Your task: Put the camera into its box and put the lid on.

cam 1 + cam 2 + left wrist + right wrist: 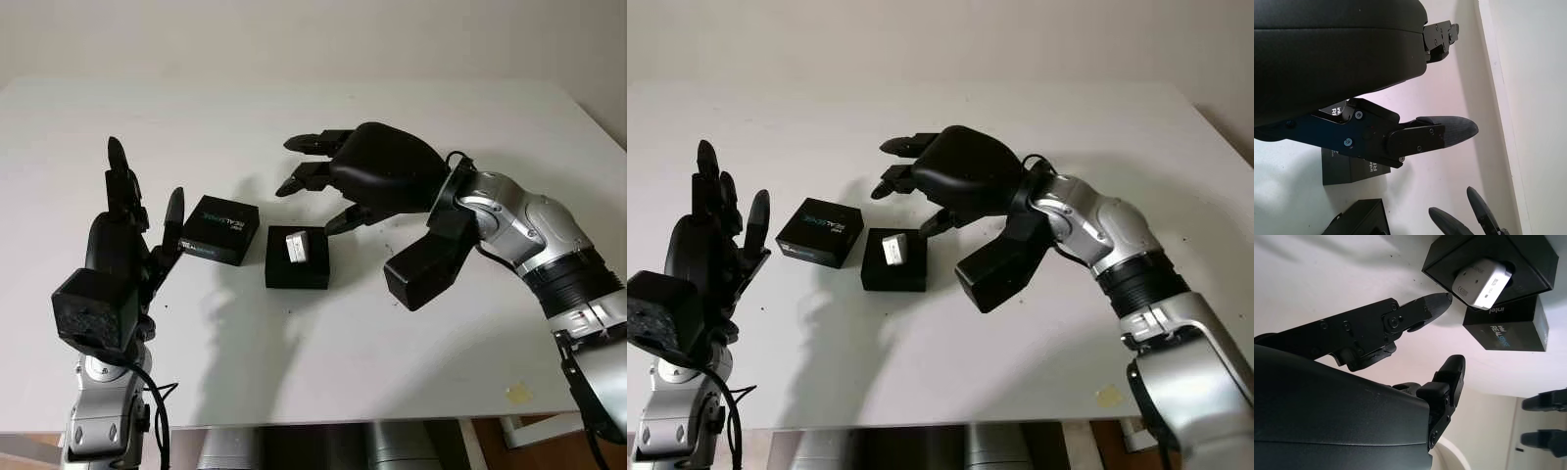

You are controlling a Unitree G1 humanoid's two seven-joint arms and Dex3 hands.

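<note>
Since the camera (298,246) already sits in the open box (297,261), tilted and poking a little above the rim, the piece left to handle is the lid (221,229). It lies flat on the white surface (392,343), just beside the box on the side toward the left hand, printed top up, close to the box though I cannot tell whether they touch.

It looks like a light, stiff cardboard shell with smooth, matte faces, so I judge it will slide rather than resist if pushed, and it could dent under a hard squeeze. The best hold seems to be across two opposite side walls, thumb on one and fingers on the other, keeping it level so it drops squarely over the box. The camera itself appears small, hard and smooth; it may need pressing down level before the lid will seat.

Beyond the box, on the side away from the lid, the right hand (338,176) hovers above the surface with nothing in its grasp, fingers loosely extended over the box's far edge. On the lid's other side, the left hand (132,230) stands upright near the lid, also empty and uncurled, not touching it.
</note>
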